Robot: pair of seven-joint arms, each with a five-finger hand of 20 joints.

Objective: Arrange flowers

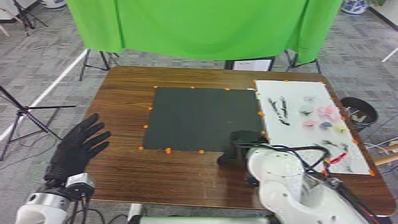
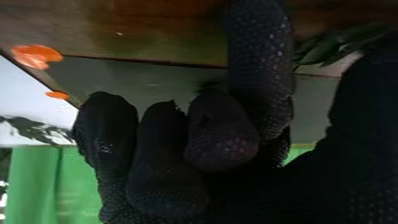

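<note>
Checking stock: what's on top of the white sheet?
On the white sheet: dark sprigs at its left, pink blooms and a yellow one toward its right, greenery nearer the robot. The right arm and cables cover its near left part; anything there is hidden.

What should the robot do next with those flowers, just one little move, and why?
Probably ease the right hand inward over the dark sheet: it is at that sheet's near right corner, with green leaves beside it, perhaps to be laid there. I can't tell whether it grips them.
</note>
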